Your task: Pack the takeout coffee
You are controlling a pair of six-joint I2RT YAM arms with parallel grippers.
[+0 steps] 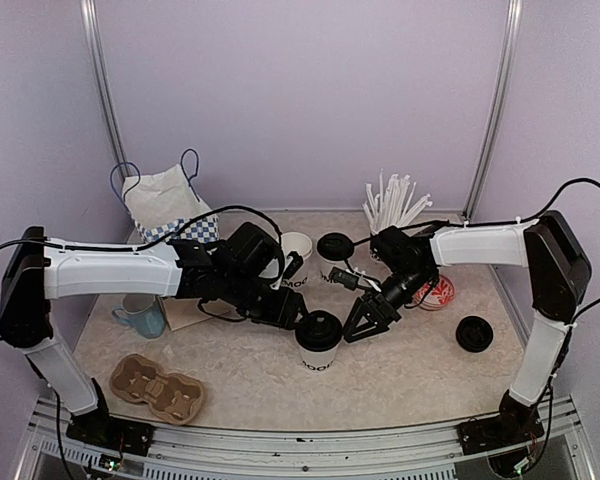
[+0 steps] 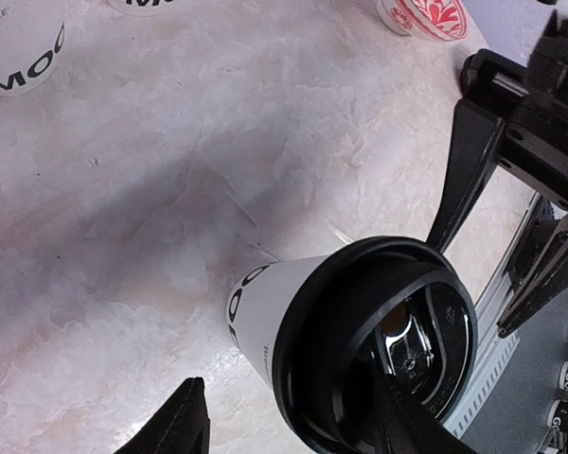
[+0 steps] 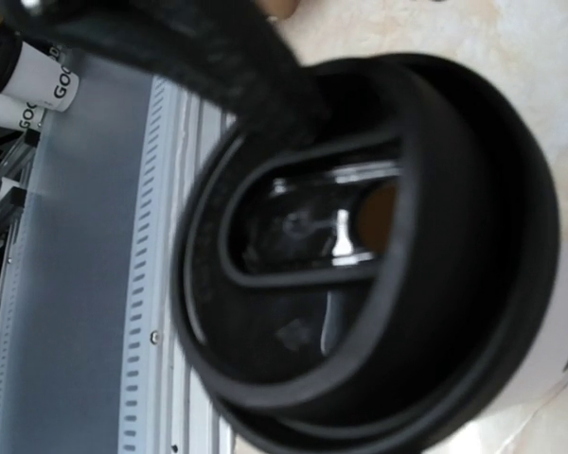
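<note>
Filling nearly the whole right wrist view, blurred and cut off at the lower edge: the black lid (image 3: 379,236) of the lidded MOOD cup (image 3: 559,322). Shows there only one smeared dark finger (image 3: 170,38) across the top, so cannot tell from it how those jaws stand.

Loses, in the left wrist view, the far finger of the left tool (image 2: 289,392), black against the black lid rim; shows the near finger (image 2: 185,416) clear of the cup wall, jaws partly open at the lid's edge, gripping nothing. Catches also the right tool (image 2: 469,288), fingers apart, holding nothing, one tip just beside the rim; cannot tell whether touching.

Gives, from above alone, the wider layout: cup upright near the middle of the table (image 1: 430,370), lid flanked by a tool on each side; behind it an open MOOD cup (image 1: 296,247) and a second lidded cup (image 1: 334,248); a loose lid (image 1: 474,333) to the right; a cardboard cup carrier (image 1: 158,387) at near left.
</note>
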